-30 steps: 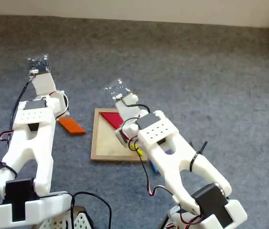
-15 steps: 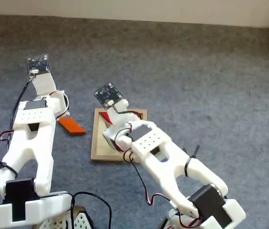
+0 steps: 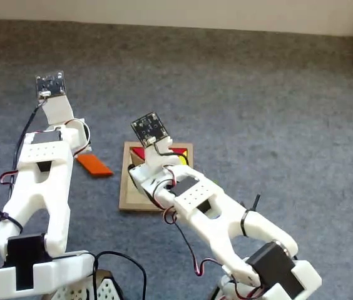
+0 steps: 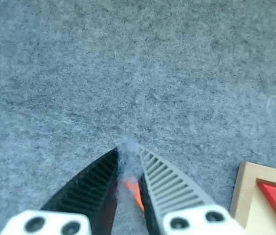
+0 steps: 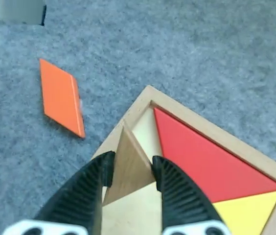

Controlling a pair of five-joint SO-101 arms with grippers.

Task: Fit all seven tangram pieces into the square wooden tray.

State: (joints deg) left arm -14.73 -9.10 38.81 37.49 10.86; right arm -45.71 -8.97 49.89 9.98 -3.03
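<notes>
The worktop [image 3: 258, 94] carries the square wooden tray [image 5: 211, 128], with a red triangle [image 5: 201, 156] seated inside. The right gripper [image 5: 131, 159] pinches a pale wooden triangle [image 5: 127, 147] over the bare corner, and it would do well to square the edges to the rim before lowering. Its wrist view reveals that grip, which the arm covers from above. The left gripper [image 4: 127, 148], pressed together, hangs by the orange piece [image 3: 94, 164].

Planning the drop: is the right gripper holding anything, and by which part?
Right gripper pinches the tan triangle piece by its two side edges, tip protruding.
</notes>
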